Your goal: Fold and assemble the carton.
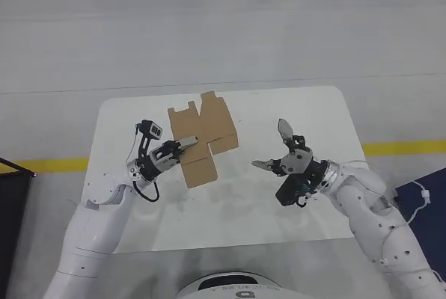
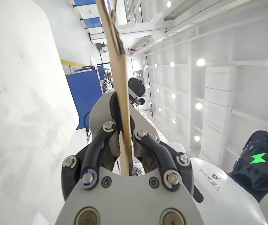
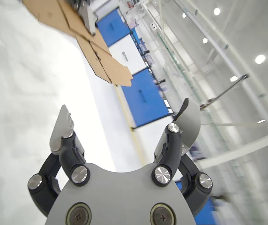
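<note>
The carton (image 1: pixel 205 136) is a flat, unassembled piece of brown cardboard with its creases and flaps spread out, sitting over the far left part of the white table (image 1: pixel 313 112). The left gripper (image 1: pixel 182 143) is clamped on the carton's left edge. In the left wrist view the sheet runs edge-on between the two fingers (image 2: pixel 112 108), which press against it from either side. In that same view the cardboard stands apart from the tabletop, so the sheet appears to be held up off the surface, not lying on it. The right gripper (image 1: pixel 269 143) is over the right half of the table, well apart from the carton and pointing towards it. Its fingers (image 3: pixel 62 122) are spread wide with nothing between them. From the right wrist view the carton appears farther off, tilted, with one notched flap reaching out past the table edge. Behind the table a yellow floor line (image 1: pixel 414 146) crosses the grey floor, and blue partition panels (image 3: pixel 145 99) stand in the room beyond.
</note>
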Action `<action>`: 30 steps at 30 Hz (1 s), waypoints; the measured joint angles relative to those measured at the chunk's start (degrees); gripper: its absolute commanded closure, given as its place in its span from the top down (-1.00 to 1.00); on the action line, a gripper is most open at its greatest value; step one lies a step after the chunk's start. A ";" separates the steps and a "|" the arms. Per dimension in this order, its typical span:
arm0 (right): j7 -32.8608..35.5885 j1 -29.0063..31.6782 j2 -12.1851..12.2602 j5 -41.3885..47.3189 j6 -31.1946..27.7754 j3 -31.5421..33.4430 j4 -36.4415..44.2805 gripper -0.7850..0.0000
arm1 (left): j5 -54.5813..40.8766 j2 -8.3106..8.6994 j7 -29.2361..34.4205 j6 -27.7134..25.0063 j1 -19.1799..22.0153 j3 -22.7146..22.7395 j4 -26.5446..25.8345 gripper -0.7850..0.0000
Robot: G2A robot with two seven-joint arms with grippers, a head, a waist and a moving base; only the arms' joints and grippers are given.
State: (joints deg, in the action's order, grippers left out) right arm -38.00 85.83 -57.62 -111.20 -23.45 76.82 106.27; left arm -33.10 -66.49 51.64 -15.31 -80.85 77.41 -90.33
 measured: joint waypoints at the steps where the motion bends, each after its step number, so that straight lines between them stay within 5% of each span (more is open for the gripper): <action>1: -0.12 -0.17 0.01 2.63 -0.66 0.00 -0.06 1.00 | -0.20 -0.02 -0.22 -0.36 0.17 0.04 0.34 -1.00; 12: 0.36 0.20 0.01 -5.17 3.40 -0.01 0.12 1.00 | 0.56 0.16 -0.33 -2.53 0.16 0.86 0.54 -1.00; 15: 1.44 0.64 -0.50 -0.45 -1.26 -1.69 -2.76 1.00 | 2.00 0.23 -0.40 -3.63 -0.03 0.84 0.53 -1.00; 23: 12.29 -5.22 -2.84 49.23 -25.64 -8.70 -17.57 1.00 | 3.30 -0.03 -1.50 -6.10 -0.44 -1.18 0.40 -1.00; 30: 25.12 -8.70 -3.69 89.21 -27.81 -12.74 -23.92 1.00 | 2.73 -0.21 -2.20 -8.06 -0.08 -1.91 1.64 -1.00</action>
State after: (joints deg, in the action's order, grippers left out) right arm -12.88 77.13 -61.31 -21.99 -51.26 64.08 82.34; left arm -30.38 -66.70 49.44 -23.37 -80.93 75.50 -88.69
